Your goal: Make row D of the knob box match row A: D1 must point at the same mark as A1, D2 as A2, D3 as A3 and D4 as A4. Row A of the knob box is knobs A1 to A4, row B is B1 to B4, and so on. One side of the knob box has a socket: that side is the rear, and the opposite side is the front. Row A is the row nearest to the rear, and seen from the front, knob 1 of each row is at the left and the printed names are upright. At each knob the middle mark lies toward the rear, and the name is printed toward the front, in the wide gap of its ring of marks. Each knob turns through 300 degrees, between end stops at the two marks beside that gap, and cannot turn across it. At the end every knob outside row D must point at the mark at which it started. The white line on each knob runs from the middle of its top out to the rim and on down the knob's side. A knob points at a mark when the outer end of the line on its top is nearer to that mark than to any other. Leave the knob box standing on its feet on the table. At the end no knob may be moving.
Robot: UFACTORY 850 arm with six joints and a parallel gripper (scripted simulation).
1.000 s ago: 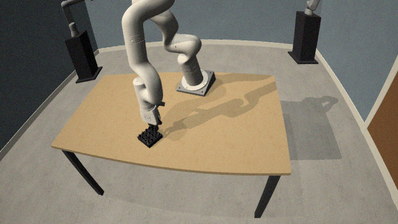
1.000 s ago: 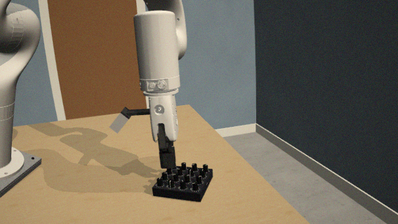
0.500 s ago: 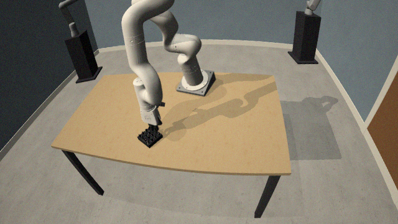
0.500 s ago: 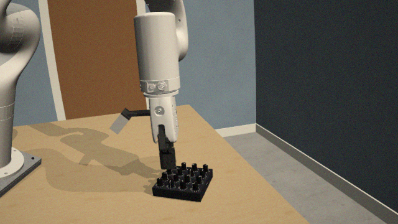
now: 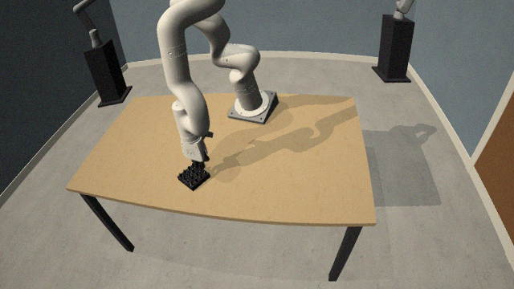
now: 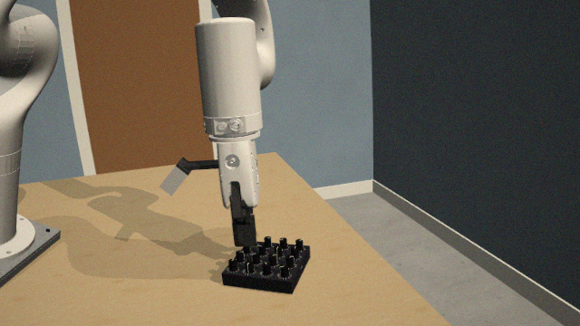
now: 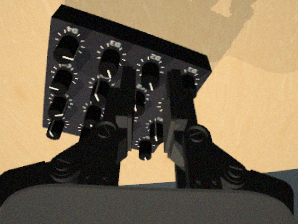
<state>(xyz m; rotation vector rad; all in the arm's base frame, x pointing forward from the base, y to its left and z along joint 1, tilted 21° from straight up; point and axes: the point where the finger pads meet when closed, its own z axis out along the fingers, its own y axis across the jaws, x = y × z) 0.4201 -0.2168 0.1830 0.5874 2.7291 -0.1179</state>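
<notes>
The black knob box (image 5: 193, 175) stands on its feet on the wooden table, with several small black knobs in rows; it also shows in the exterior view (image 6: 267, 267) and fills the upper half of the wrist view (image 7: 120, 90). My gripper (image 6: 244, 242) points straight down and hangs just over the box's corner nearest the arm (image 5: 199, 162). In the wrist view its two dark fingers stand a narrow gap apart, either side of a line of knobs, and grip nothing. The fingers hide some knobs. The printed names, upside down in the wrist view, are too small to read.
The arm's base plate (image 5: 253, 106) is bolted at the table's far side. The box sits close to the table's near-left edge (image 5: 132, 202). Two black pedestals (image 5: 106, 72) (image 5: 393, 48) stand on the floor beyond the table.
</notes>
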